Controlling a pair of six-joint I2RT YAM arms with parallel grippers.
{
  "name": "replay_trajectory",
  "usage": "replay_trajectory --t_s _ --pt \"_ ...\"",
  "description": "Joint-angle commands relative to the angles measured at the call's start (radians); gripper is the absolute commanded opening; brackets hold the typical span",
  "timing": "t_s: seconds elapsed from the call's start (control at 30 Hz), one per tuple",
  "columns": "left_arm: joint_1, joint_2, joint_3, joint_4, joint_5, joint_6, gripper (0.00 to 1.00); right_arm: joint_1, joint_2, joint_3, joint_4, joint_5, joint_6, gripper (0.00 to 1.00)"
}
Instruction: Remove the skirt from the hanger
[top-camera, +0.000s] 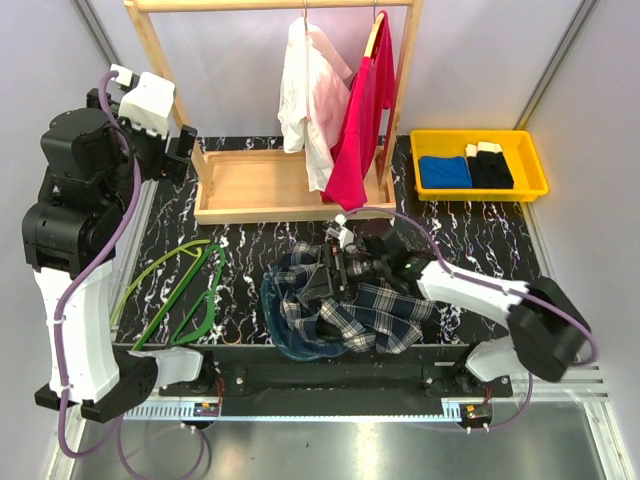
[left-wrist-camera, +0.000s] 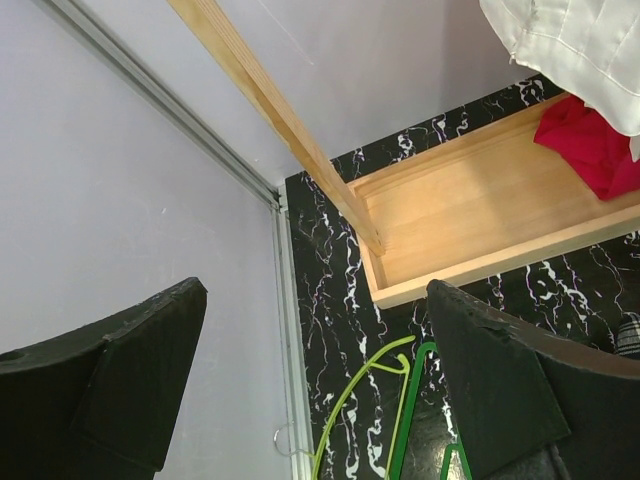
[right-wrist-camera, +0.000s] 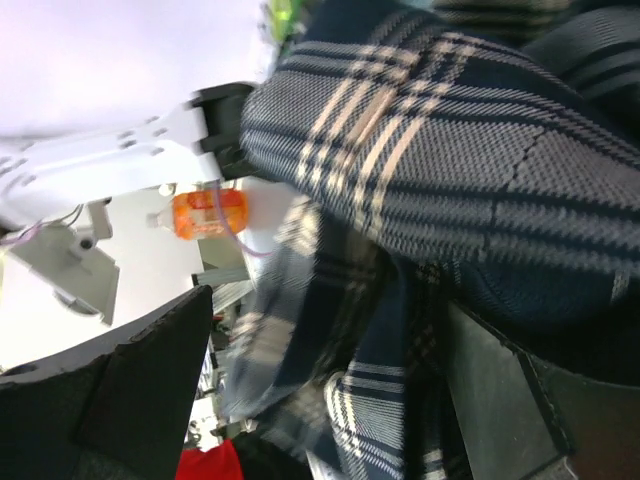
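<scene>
The skirt (top-camera: 305, 95) hangs on the rack (top-camera: 150, 60) beside a red shirt (top-camera: 360, 130). Its hanger (top-camera: 305, 14) is probably mostly hidden. The left gripper (left-wrist-camera: 318, 290) gapes near the rack post. The right gripper (right-wrist-camera: 330, 300), jaws apart, is buried in plaid cloth (top-camera: 370, 310).

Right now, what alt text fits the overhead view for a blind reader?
The right gripper sits in a crumpled plaid garment on the black table, while the white skirt and a red shirt hang on a wooden rack behind. The left gripper hovers beside the rack.
</scene>
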Motion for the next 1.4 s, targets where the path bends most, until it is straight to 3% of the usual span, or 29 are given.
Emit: replay_trajectory --t_s 0.0,0.17,0.27,0.33,0.37,0.4,0.5,0.63,0.67,0.77,0.83,0.87,0.9,1.07,1.17,1.23,1.37 --pt "0.002 -0.022 -0.008 0.050 0.004 -0.004 0.99 -0.013 0.154 -0.040 0.071 0.011 -0.017 1.00" --pt "0.004 -0.033 -0.014 0.038 -0.006 -0.004 0.99 -0.013 0.409 -0.151 0.233 0.022 -0.021 1.00" --pt "0.004 -0.027 -0.011 0.035 0.015 -0.060 0.99 -0.010 0.443 -0.201 0.365 0.010 -0.014 1.00" --pt "0.004 -0.013 -0.024 0.035 0.059 -0.122 0.99 -0.005 0.391 -0.190 0.324 0.026 -0.058 1.00" --pt "0.002 0.002 -0.034 0.044 0.104 -0.142 0.99 -0.002 0.292 -0.138 0.265 0.045 -0.096 0.99" --pt "0.002 0.010 -0.044 0.055 0.122 -0.162 0.99 0.004 0.238 -0.095 0.097 0.071 -0.191 1.00" --pt "0.001 0.084 -0.046 0.115 0.196 -0.263 0.99 0.009 0.036 0.115 -0.149 0.158 -0.317 1.00" --pt "-0.051 0.291 0.200 0.119 0.241 -0.367 0.99 0.009 -0.142 0.394 -0.291 0.256 -0.373 1.00" --pt "-0.068 0.379 0.330 0.124 0.247 -0.370 0.99 0.007 -0.169 0.416 -0.296 0.266 -0.371 1.00" --pt "-0.127 0.498 0.446 0.182 0.267 -0.389 0.99 0.009 -0.270 0.425 -0.285 0.298 -0.343 1.00" --pt "-0.160 0.503 0.381 0.274 0.265 -0.390 0.99 0.009 -0.348 0.378 -0.265 0.312 -0.307 1.00" --pt "-0.173 0.483 0.332 0.397 0.262 -0.389 0.99 0.009 -0.373 0.359 -0.251 0.319 -0.287 1.00" --pt "-0.176 0.472 0.224 0.459 0.262 -0.390 0.99 0.009 -0.396 0.342 -0.248 0.339 -0.276 1.00" --pt "-0.170 0.480 0.203 0.651 0.204 -0.505 0.99 0.012 -0.523 0.252 -0.265 0.390 -0.225 1.00" --pt "-0.138 0.376 0.068 0.861 0.222 -0.582 0.99 0.012 -0.557 0.229 -0.312 0.404 -0.221 0.99" --pt "-0.139 0.313 0.006 0.932 0.198 -0.546 0.99 0.012 -0.571 0.223 -0.332 0.418 -0.222 1.00" --pt "-0.139 0.297 0.031 0.934 0.213 -0.530 0.99 0.012 -0.566 0.215 -0.336 0.425 -0.230 1.00"
